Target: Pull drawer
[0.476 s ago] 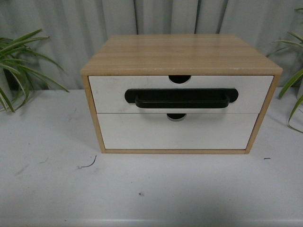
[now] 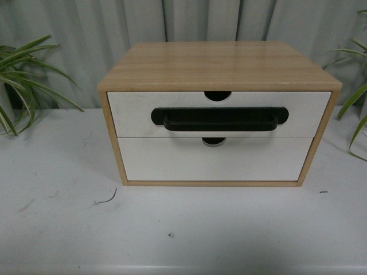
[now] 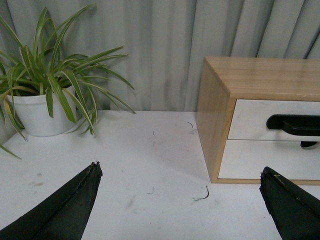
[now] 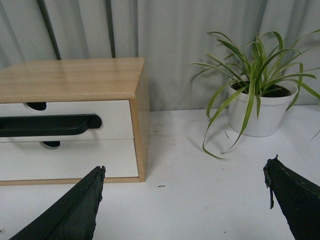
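A light wood cabinet (image 2: pixel 218 66) stands on the white table. Its upper drawer (image 2: pixel 132 112) has a white front, a long black bar handle (image 2: pixel 219 119) and a semicircular notch at the top edge; it sits flush and shut. Below it is a plain white drawer front (image 2: pixel 172 163) with no handle. Neither arm shows in the front view. My left gripper (image 3: pixel 180 172) is open over the table, to the left of the cabinet (image 3: pixel 215 105). My right gripper (image 4: pixel 185 172) is open too, off the cabinet's (image 4: pixel 75 77) right side, with the handle (image 4: pixel 47 125) in sight.
A potted spider plant in a white pot (image 3: pixel 35 115) stands left of the cabinet, another (image 4: pixel 260 112) stands to its right. Grey curtain (image 2: pixel 189 20) hangs behind. A small curled wire scrap (image 2: pixel 106 199) lies on the table (image 2: pixel 183 229) in front.
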Tool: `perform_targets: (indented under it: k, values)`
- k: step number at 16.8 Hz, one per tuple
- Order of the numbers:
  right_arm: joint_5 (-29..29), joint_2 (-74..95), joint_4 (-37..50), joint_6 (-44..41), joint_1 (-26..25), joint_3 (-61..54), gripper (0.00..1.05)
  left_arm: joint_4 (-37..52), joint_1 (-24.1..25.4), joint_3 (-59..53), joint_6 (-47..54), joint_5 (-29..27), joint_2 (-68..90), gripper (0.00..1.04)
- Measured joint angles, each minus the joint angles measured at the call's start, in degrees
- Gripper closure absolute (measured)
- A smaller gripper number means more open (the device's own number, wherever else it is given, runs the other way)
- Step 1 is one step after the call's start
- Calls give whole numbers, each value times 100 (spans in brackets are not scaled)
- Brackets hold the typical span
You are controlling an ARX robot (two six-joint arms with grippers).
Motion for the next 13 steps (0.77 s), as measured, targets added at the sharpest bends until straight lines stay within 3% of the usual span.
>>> perform_targets:
  k: [13]
  values:
    - [0, 0, 0, 0, 0, 0, 6, -2, 0, 0, 0, 0, 0, 7]
